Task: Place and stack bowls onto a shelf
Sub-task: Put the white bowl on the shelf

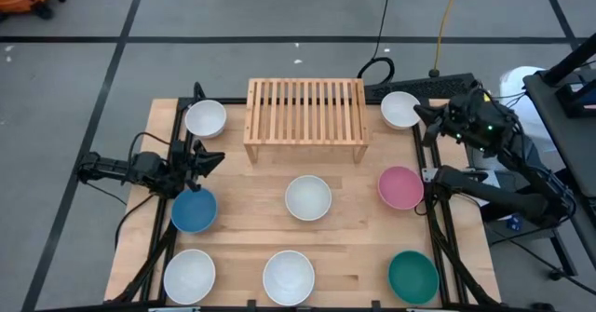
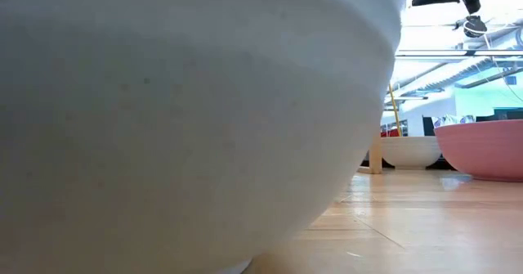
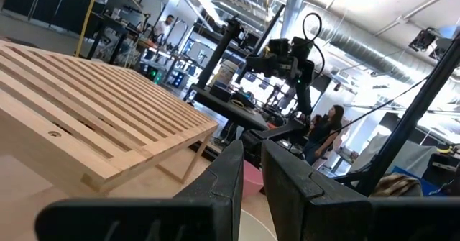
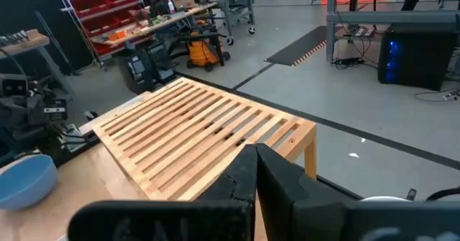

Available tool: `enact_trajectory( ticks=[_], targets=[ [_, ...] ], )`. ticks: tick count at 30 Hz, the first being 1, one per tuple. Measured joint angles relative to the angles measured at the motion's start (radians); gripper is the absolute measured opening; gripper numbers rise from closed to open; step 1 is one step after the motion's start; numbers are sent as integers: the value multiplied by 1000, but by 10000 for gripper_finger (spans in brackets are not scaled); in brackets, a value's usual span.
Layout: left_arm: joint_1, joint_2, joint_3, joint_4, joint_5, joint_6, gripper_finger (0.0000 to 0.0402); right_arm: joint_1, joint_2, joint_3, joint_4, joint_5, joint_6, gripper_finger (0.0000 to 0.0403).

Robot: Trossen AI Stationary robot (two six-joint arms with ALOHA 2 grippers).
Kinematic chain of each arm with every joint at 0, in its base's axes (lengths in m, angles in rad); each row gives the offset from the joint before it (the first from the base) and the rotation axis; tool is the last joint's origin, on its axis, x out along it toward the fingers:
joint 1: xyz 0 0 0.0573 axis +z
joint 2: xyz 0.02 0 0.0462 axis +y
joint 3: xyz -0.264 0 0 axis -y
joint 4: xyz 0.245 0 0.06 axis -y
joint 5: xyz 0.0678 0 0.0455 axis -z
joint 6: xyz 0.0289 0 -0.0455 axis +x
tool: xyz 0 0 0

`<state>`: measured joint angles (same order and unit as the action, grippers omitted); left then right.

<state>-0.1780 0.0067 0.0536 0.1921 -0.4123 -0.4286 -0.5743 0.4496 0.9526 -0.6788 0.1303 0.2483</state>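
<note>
The shelf (image 1: 304, 118), a low slatted wood rack, stands bare at the table's far middle. Eight bowls sit on their bases on the tabletop: white ones at far left (image 1: 205, 118), far right (image 1: 400, 109), centre (image 1: 307, 197), near left (image 1: 189, 275) and near middle (image 1: 288, 277), a blue one (image 1: 194, 210), a pink one (image 1: 400, 187) and a dark green one (image 1: 413, 275). My left gripper (image 1: 209, 158) waits at the left edge between the far-left white bowl and the blue bowl, fingers a narrow gap apart (image 3: 251, 183), holding nothing. My right gripper (image 1: 426, 116) hangs raised beside the far-right white bowl, shut (image 4: 251, 162) and empty.
In the low view the near-middle white bowl (image 2: 163, 102) fills most of the picture; the pink bowl (image 2: 482, 147) and a shelf leg (image 2: 376, 153) show past it. Black frame rails (image 1: 438, 228) run along both table sides. Bare wood lies in front of the shelf.
</note>
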Motion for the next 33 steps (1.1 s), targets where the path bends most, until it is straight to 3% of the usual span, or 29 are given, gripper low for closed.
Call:
enact_trajectory(
  ticks=[9, 12, 21, 26, 33],
  targets=[
    [0, 0, 0, 0, 0, -5, 56, 0, 77, 0, -11, 156, -93, 92],
    [0, 0, 0, 0, 1, -30, 56, -1, 105, 1, -29, 161, -135, 107],
    [0, 0, 0, 0, 3, -102, 56, -44, 264, 34, -200, 155, -39, 99],
    [0, 0, 0, 0, 3, -127, 56, -85, 383, 163, -339, 151, 17, 98],
    [0, 0, 0, 0, 3, -155, 56, -166, 537, 356, -519, 17, 105, 98]
  ],
)
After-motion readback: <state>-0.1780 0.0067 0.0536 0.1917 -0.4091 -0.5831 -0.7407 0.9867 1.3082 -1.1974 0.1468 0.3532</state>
